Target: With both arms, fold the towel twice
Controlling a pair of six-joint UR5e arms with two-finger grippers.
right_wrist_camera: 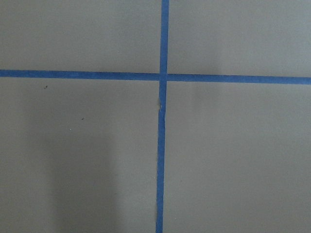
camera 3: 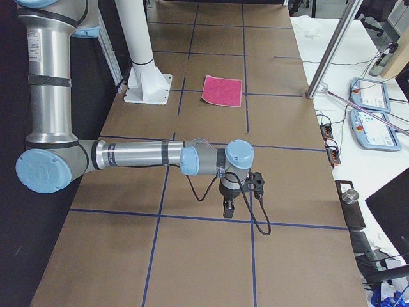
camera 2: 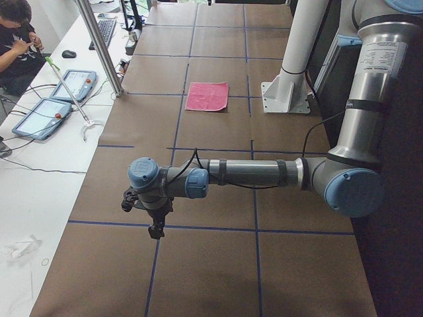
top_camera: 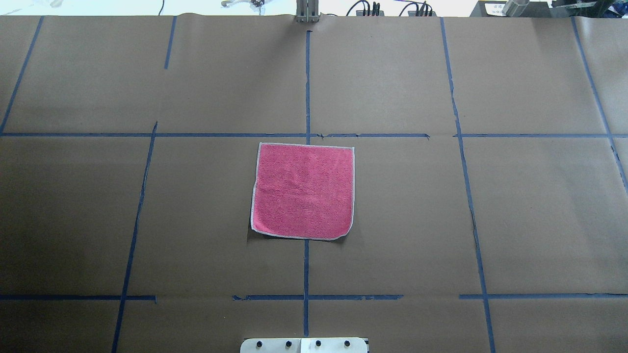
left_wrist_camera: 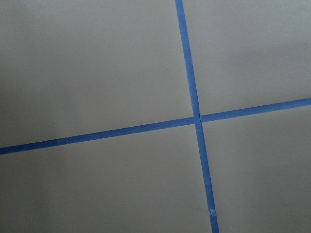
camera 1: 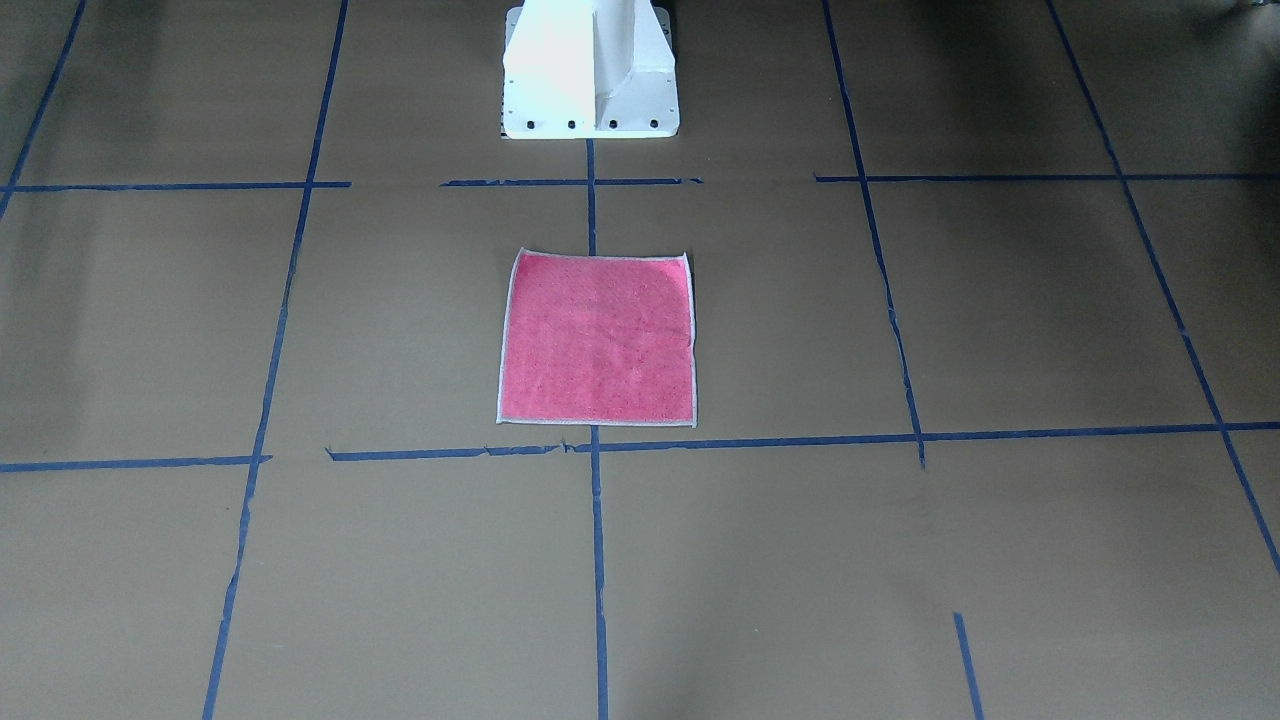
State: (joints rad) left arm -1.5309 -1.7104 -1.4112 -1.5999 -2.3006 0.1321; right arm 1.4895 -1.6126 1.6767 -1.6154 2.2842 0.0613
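Towel [top_camera: 303, 191] flat and unfolded, pink face up, just in front of the pedestal [camera 1: 590, 70].
The left gripper [camera 2: 156, 230] and right gripper [camera 3: 228, 210] hover well out to either side of the pedestal, seen only in side views, so open or closed I cannot tell. The towel is probably light, soft and limp; it should sag between holds, so pinch two border corners of one edge, one per gripper.

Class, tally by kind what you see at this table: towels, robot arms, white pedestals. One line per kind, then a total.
Towels: 1, the pink towel
Robot arms: 2, left arm and right arm
White pedestals: 1, the pedestal
Total: 4
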